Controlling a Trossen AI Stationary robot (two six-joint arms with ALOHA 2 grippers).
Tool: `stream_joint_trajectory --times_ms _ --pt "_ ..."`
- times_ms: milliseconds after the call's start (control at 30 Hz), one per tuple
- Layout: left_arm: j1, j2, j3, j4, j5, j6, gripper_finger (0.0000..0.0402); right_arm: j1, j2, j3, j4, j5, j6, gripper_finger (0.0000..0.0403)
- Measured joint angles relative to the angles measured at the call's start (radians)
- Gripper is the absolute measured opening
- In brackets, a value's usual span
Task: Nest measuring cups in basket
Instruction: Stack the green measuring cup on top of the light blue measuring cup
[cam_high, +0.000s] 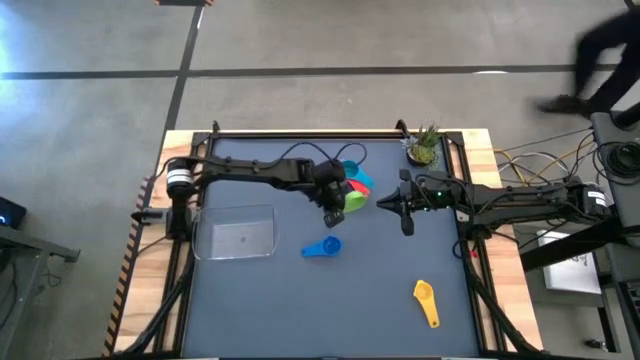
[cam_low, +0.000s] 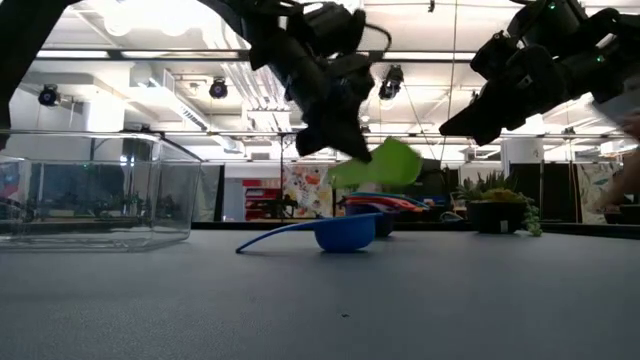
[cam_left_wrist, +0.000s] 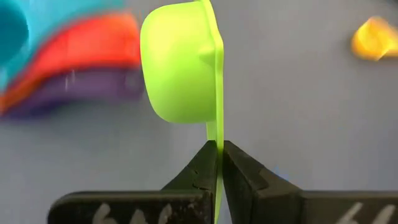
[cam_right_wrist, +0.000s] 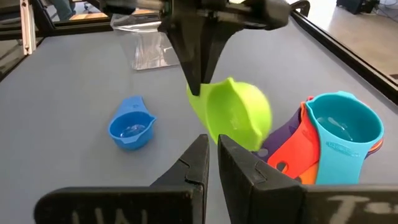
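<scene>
My left gripper (cam_high: 333, 212) is shut on a lime green measuring cup (cam_left_wrist: 180, 68), which hangs above the table's middle (cam_low: 385, 165). Just behind it, teal (cam_right_wrist: 342, 124), red-orange (cam_right_wrist: 305, 149) and purple (cam_right_wrist: 280, 140) cups lean together in a cluster on the table. A blue cup (cam_high: 322, 247) sits on its base nearer the front, and a yellow cup (cam_high: 427, 302) lies front right. The clear basket (cam_high: 236, 232) stands on the table at the left. My right gripper (cam_high: 385, 206) hovers shut to the right of the cluster, with nothing in it. My left gripper pinches the green cup's flat handle (cam_left_wrist: 217, 134) between its two fingers, close to the bowl. The fingers (cam_right_wrist: 196, 81) slant down at it from the table's left. The cup is tipped on its side with the handle edge-on, and it is lifted clear of the table.
A small potted plant (cam_high: 424, 148) stands at the far right of the mat. Cables and the arm mounts line the table's left and right edges. A person's dark legs show on the floor beyond the far right corner.
</scene>
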Motion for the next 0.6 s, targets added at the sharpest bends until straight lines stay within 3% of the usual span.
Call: stream_joint_trajectory --times_ms 200,467,600 --pt "0.029 -0.059 -0.156 0.401 0.087 -0.069 0.0 0.0 -0.021 0.0 -0.011 0.0 0.0 0.0022" --pt "0.128 -0.065 -0.324 0.66 0.084 -0.273 0.0 0.0 -0.073 0.0 -0.024 0.0 -0.009 0.0022" --pt "0.183 -0.061 -0.389 0.845 0.16 -0.374 0.0 0.0 -0.083 0.0 -0.022 0.0 -0.008 0.0022"
